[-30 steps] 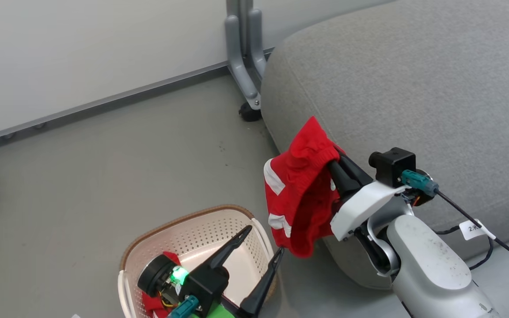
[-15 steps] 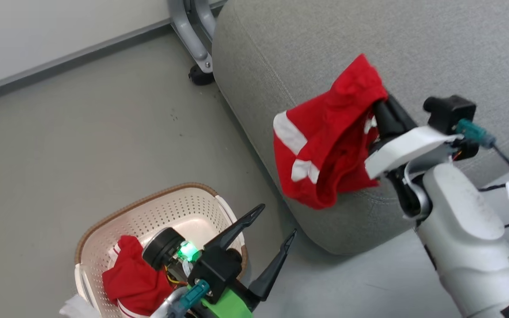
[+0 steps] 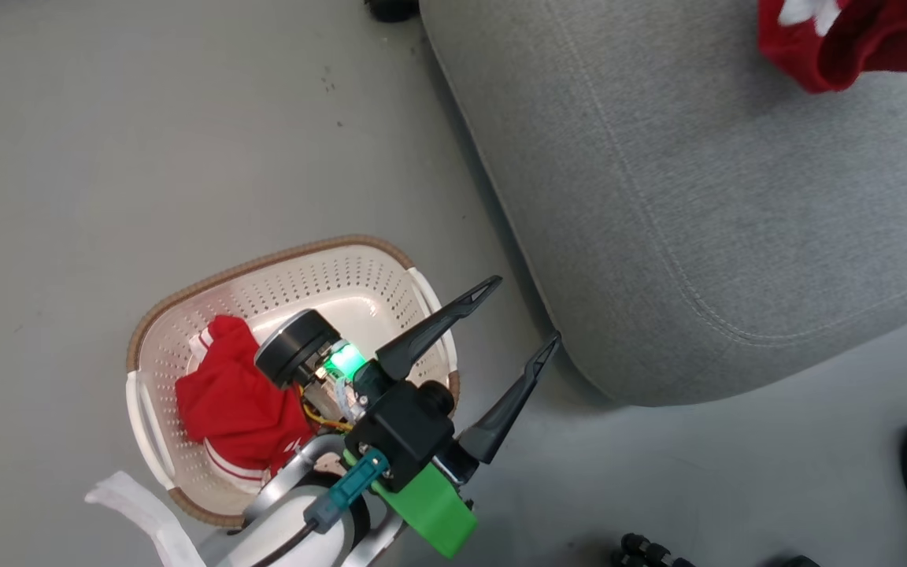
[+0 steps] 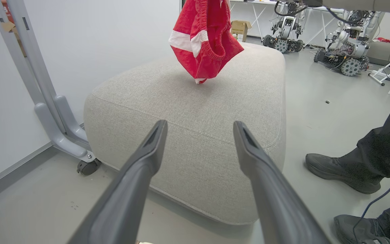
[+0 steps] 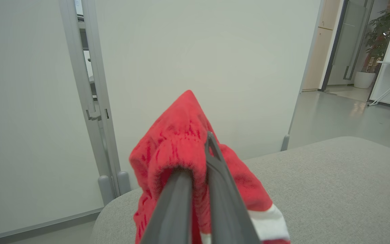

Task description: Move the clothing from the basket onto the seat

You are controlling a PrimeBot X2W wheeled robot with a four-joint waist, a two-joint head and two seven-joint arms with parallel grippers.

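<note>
Head view: the left tool [image 3: 526,309] hung wide open and empty over the basket [image 3: 264,264], where a red garment [image 3: 233,398] lay. Left wrist view: a second garment [image 4: 205,40] dangled above the seat [image 4: 198,112]; the label on a cardboard box [image 4: 240,28] was too small to read. Right wrist view: the right tool [image 5: 206,145] was clamped shut on the second garment.

I count two pieces of clothing: a crumpled garment [image 3: 233,405] and a hanging garment [image 4: 205,37]. One laundry basket [image 3: 296,287], one seat cushion [image 3: 697,197]. Two tools: left tool [image 3: 524,310], right tool [image 5: 198,159]. Two dark shoes [image 4: 342,173]. Far back, perhaps two wheeled robots [image 4: 283,32], though they're too small to be sure.
</note>
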